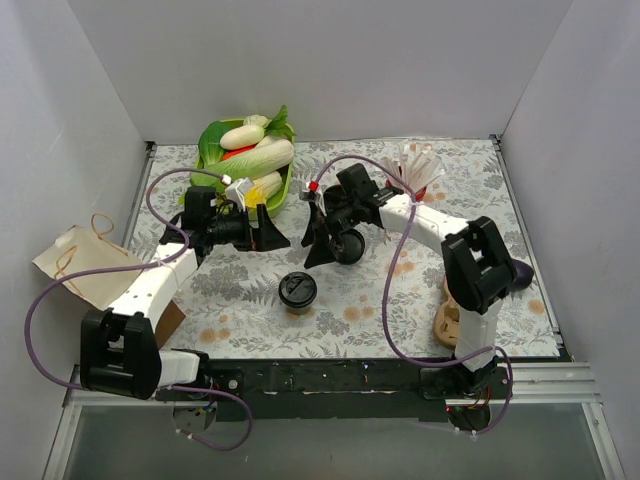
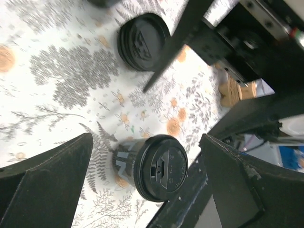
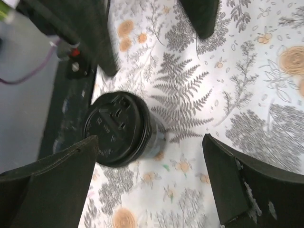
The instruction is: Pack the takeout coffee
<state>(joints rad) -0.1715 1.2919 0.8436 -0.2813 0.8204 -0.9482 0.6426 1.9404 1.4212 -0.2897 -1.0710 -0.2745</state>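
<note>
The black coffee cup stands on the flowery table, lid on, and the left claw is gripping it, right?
Not quite. The cup stands on the table, lid on, but the left gripper is not gripping it. The top view shows the gripper open and apart from the cup.
</note>
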